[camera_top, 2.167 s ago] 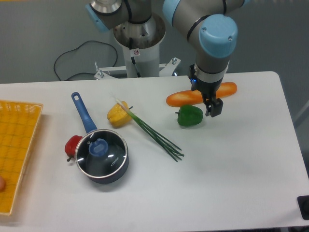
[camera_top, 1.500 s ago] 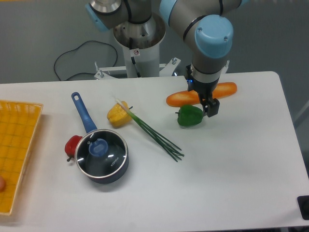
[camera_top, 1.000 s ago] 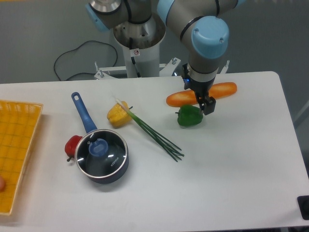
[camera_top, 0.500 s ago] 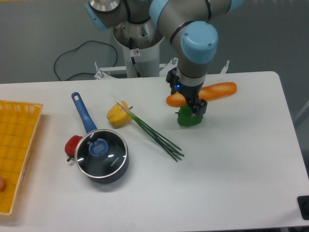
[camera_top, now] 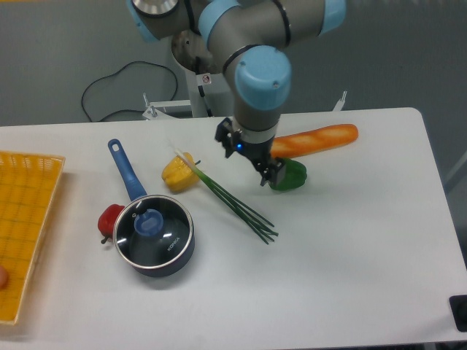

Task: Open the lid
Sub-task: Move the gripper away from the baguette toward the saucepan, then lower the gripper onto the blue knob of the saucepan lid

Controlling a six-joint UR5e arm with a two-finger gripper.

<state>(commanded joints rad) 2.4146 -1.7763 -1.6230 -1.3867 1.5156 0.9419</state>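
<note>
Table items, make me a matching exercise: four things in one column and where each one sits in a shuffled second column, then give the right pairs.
Things:
1. lid
2. red pepper
3. green onions
4. bread loaf

Places:
A. just behind the green pepper
B. on top of the saucepan
C. tucked against the saucepan's left side
D. stretching from the yellow pepper toward the table's middle

Pairs: 1-B, 2-C, 3-D, 4-A
</note>
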